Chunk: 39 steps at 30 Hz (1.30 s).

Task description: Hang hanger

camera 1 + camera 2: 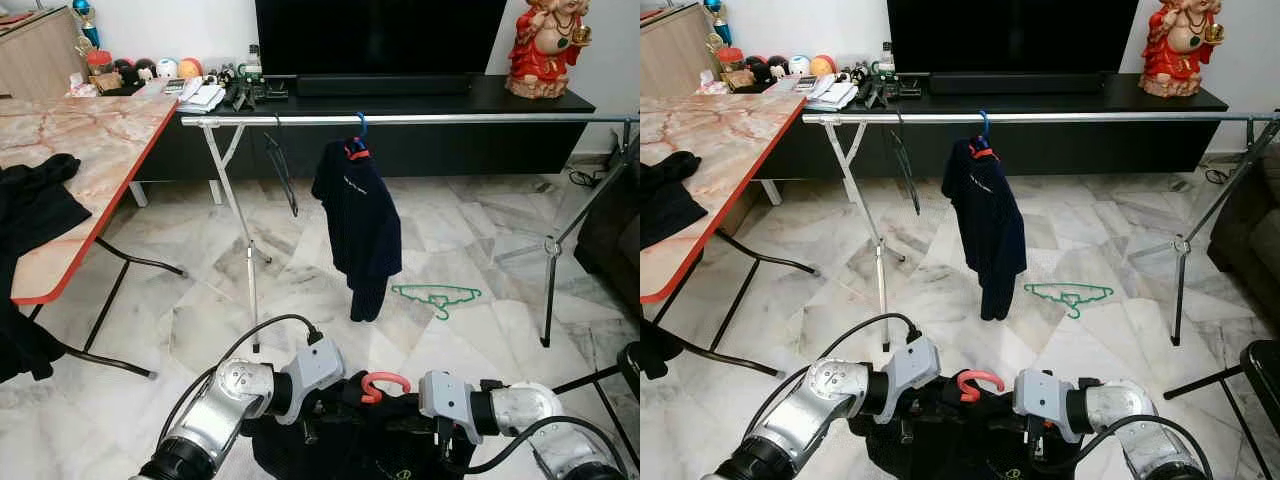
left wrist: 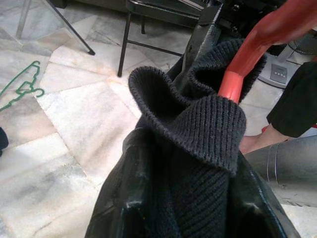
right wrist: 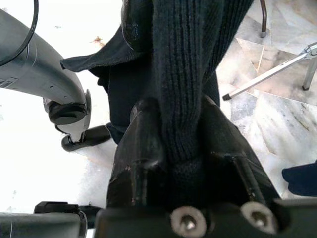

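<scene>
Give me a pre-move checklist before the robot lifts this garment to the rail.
1. Left gripper clamped on the black knit garment: ok.
2. Right gripper clamped on the garment: ok.
3. Red hanger hook standing free above the collar: ok.
4. Free space on the drying rail beside the hung navy garment: ok.
5. Hanger seated in both shoulders: cannot tell.
6. Floor ahead: not ok, green hanger lies below the rail.

- No text, brand, number or sign can be read anywhere.
- The dark garment (image 1: pixel 358 222) hanging on the rail (image 1: pixel 420 119) bears a small pale chest mark, too small to make out.
</scene>
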Tool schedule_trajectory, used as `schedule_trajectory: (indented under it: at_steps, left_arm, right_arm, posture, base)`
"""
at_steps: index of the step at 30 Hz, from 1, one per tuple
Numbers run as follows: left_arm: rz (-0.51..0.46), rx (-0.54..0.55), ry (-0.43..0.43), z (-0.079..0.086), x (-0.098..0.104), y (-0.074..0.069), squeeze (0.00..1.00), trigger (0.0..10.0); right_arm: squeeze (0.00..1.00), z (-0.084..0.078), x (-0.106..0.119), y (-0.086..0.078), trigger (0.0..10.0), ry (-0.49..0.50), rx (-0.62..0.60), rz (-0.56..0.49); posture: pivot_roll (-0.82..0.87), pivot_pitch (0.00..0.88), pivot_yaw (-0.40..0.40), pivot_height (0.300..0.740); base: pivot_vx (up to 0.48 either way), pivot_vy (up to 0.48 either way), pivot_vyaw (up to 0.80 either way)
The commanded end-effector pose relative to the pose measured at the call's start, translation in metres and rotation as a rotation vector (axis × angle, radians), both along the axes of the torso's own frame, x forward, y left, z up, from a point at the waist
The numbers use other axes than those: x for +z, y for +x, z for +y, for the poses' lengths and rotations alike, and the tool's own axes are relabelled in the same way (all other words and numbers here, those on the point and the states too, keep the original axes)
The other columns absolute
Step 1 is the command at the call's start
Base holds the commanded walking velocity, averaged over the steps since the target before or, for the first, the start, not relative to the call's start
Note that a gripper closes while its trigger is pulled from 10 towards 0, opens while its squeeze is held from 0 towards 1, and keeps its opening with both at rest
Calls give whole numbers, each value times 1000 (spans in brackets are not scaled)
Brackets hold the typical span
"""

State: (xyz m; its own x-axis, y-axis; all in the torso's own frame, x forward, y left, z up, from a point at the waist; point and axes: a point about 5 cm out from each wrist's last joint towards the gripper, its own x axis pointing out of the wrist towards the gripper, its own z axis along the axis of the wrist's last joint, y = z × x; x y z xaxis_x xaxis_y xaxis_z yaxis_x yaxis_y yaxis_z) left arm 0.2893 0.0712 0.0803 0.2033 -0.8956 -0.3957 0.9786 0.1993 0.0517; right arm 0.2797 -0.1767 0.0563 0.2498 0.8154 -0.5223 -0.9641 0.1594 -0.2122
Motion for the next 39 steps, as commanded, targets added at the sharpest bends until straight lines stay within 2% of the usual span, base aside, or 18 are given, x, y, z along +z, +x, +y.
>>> schedule_trajectory:
  at_steps: [1, 15, 16, 17, 18, 20, 21, 22, 23, 32, 39]
  left_arm:
    - [25, -30, 6, -3, -4, -3, 0, 0]
    - [32, -50, 19, -3, -5, -5, 0, 0]
    - [33, -49, 18, -3, -5, -5, 0, 0]
    - [34, -48, 17, -3, -6, -5, 0, 0]
    - [38, -39, 10, -2, -6, -4, 0, 0]
    - [40, -29, 7, -2, -6, -4, 0, 0]
    - [41, -25, 7, -1, -7, -4, 0, 0]
    - [43, -23, 8, -1, -7, -4, 0, 0]
    - [44, -16, 6, -1, -7, -4, 0, 0]
    - [50, 46, 15, 6, -14, -1, 0, 0]
    - [34, 87, 39, 10, -18, 2, 0, 0]
  right_arm:
    - [0, 7, 16, 11, 0, 46, 13, -77]
    - [0, 5, 17, 14, 0, 24, -4, -92]
    - [0, 4, 17, 15, 4863, 20, -12, -92]
    - [0, 4, 16, 15, 7725, 9, -13, -74]
    - [0, 3, 15, 15, 10000, -2, -23, -67]
    - [0, 2, 14, 16, 10000, -1, -30, -63]
    - [106, 2, 14, 16, 10000, 1, -30, -60]
    - [106, 2, 14, 16, 10000, 3, -28, -59]
    - [1000, 2, 15, 16, 10000, 15, -29, -50]
    - [1000, 0, 17, 18, 10000, 11, -31, -56]
    - [1000, -2, 16, 15, 10000, -8, 2, -9]
  posture:
    - [-41, 75, -27, 740]
    - [-41, 55, -20, 740]
    - [-41, 55, -20, 740]
    - [-40, 51, -19, 740]
    - [-40, 50, -19, 740]
    - [-41, 48, -17, 740]
    - [-42, 47, -17, 740]
    - [-42, 47, -17, 740]
    - [-42, 47, -17, 740]
    - [-43, 37, -15, 740]
    - [-43, 44, -18, 740]
  base:
    - [0, 0, 0]
    - [0, 0, 0]
    - [0, 0, 0]
    - [0, 0, 0]
    - [0, 0, 0]
    - [0, 0, 0]
    - [0, 0, 0]
    - [0, 0, 0]
    - [0, 0, 0]
    - [0, 0, 0]
    - [0, 0, 0]
